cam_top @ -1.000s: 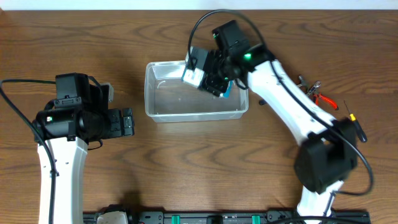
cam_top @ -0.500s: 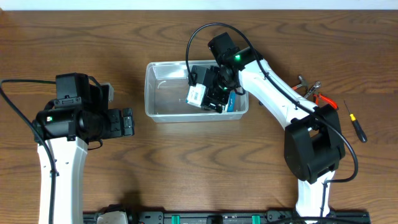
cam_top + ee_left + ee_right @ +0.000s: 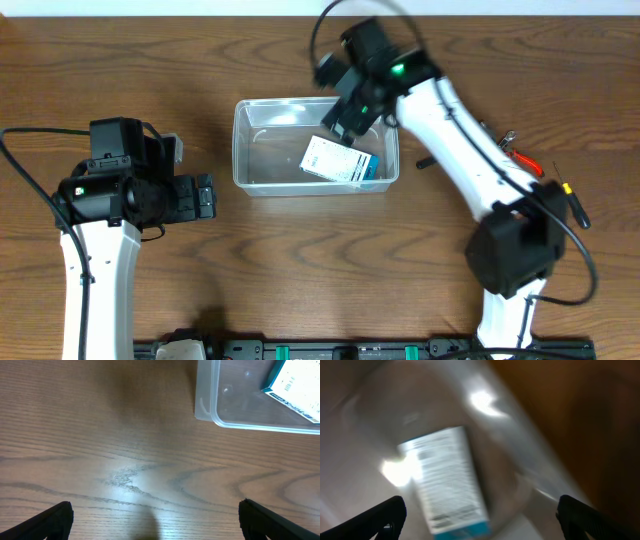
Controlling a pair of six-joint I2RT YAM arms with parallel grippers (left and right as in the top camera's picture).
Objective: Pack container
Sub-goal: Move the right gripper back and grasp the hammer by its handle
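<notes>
You have one clear, translucent plastic rectangular container with rounded corners and a rim, standing on the brown wood-grain table near the middle of its far half. In it lies one white cardboard box with a teal edge and small print, flat on the floor toward the right end and turned at a slant to the walls. Your right gripper hangs over the container's far right corner, above the box and apart from it. The right wrist view is smeared with blur, but its two black fingertips sit at opposite edges of the frame, so the jaws are spread wide and the box lies free below them. The white right arm runs on a diagonal from the near right side and crosses the container's right end. Beyond it, on the table's right side, you have one pair of red-handled pliers, one black-and-yellow screwdriver and a small metal piece, partly hidden by the arm and too small to tell what it is. Your left gripper sits to the left of the container, near its near left corner and not touching it. The left wrist view shows that corner at upper right and the fingertips far apart over bare wood, so these jaws are also wide apart.
</notes>
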